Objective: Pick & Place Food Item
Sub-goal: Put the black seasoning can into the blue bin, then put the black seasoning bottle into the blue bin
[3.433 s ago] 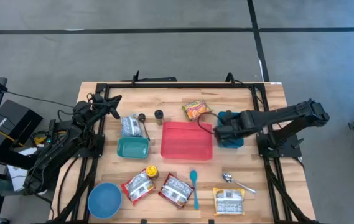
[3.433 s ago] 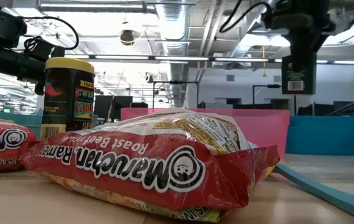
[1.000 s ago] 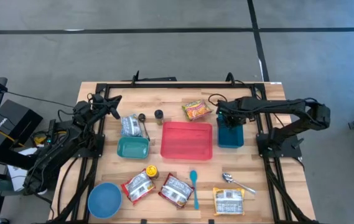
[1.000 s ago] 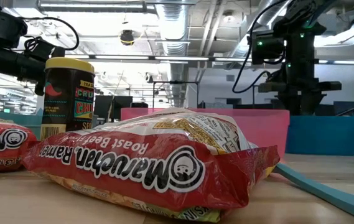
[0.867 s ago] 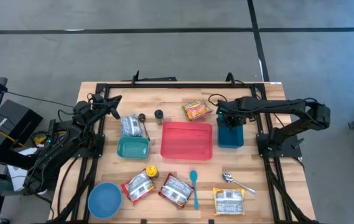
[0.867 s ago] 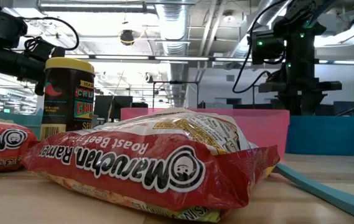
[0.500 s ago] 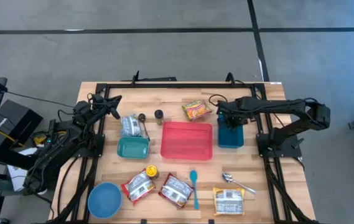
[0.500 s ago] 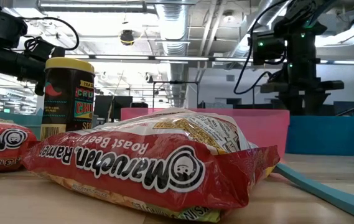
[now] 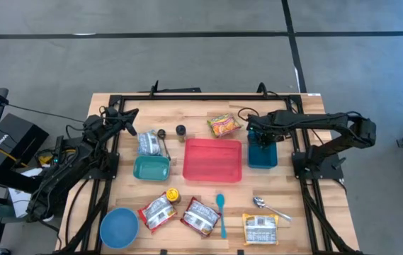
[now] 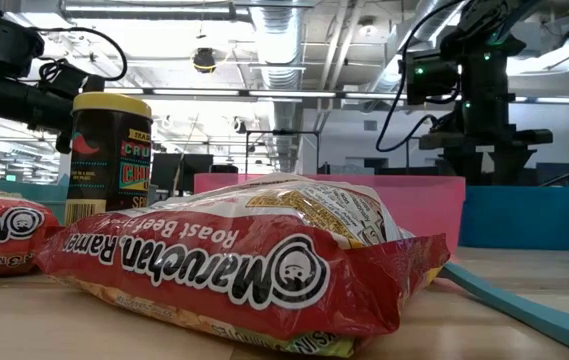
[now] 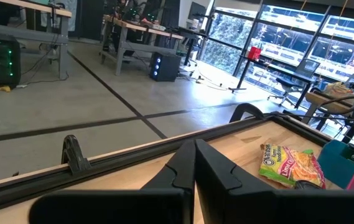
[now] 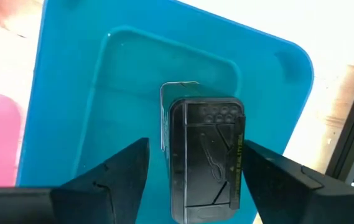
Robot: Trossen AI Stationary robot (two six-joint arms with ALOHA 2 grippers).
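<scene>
A dark rectangular tin [image 12: 206,155] lies inside the blue bin [image 12: 102,74] at the table's right, resting on the bin's floor. My right gripper [image 12: 195,148] points down over the blue bin [image 9: 261,154], open, with one finger on either side of the tin and a gap on at least one side. In the low view my right gripper [image 10: 489,170] stands just above the blue bin's rim [image 10: 519,215]. My left gripper [image 11: 194,174] is shut on nothing and waits level at the table's far left [image 9: 132,113].
A pink tray [image 9: 212,160] sits left of the blue bin, and a teal bin [image 9: 151,168] farther left. A ramen packet [image 9: 223,125] lies behind the tray. Ramen packets [image 9: 201,216], a blue bowl [image 9: 119,227], a blue spoon [image 9: 221,212] and a metal spoon [image 9: 268,207] lie near the front edge.
My right gripper has opened over the blue bin: in the low view its fingers stand wider apart than before. The arm has come down, and the left arm has kept still.
</scene>
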